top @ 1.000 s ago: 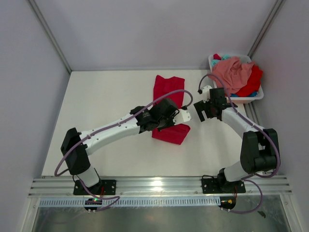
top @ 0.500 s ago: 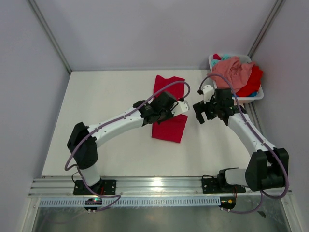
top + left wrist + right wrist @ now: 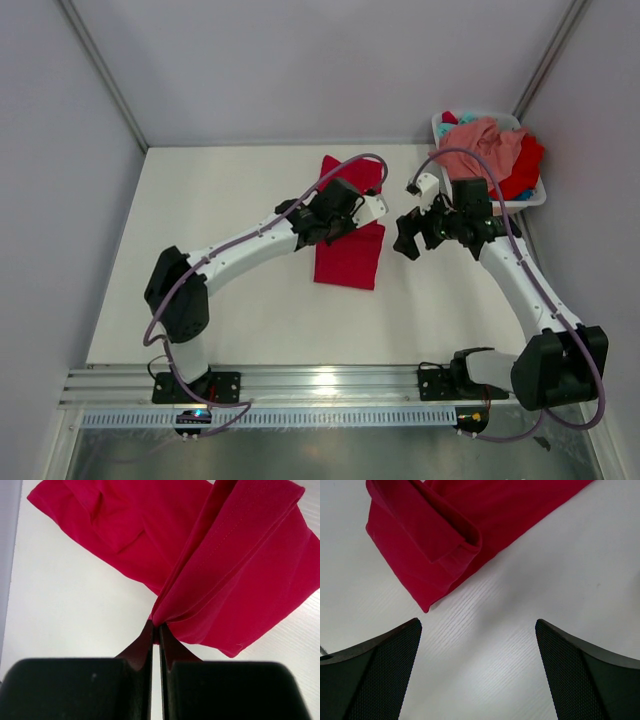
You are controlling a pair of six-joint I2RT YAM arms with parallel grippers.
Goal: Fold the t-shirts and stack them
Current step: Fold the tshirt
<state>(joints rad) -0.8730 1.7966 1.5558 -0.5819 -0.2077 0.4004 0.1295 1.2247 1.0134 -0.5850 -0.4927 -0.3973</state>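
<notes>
A bright red t-shirt point(image 3: 349, 258) lies as a long folded strip in the middle of the white table. My left gripper point(image 3: 373, 207) is over the strip's left edge, shut on a bunched fold of the red t-shirt point(image 3: 230, 565); in the left wrist view the cloth fans out from the pinched tips point(image 3: 156, 628) and is lifted off the table. My right gripper point(image 3: 407, 232) is open just right of the strip. In the right wrist view it point(image 3: 477, 625) has only bare table between its fingers, with the red t-shirt's point(image 3: 430, 535) rolled corner beyond them.
A white plastic basket point(image 3: 508, 208) stands at the back right corner, holding a salmon pink shirt point(image 3: 485, 145), a red one point(image 3: 524, 170) and a bit of teal cloth point(image 3: 447, 128). Grey walls close the table's left, far and right sides.
My left gripper has carried the red cloth's edge toward the far side, and the near part now lies flatter. The right gripper has shifted slightly left, staying open.
</notes>
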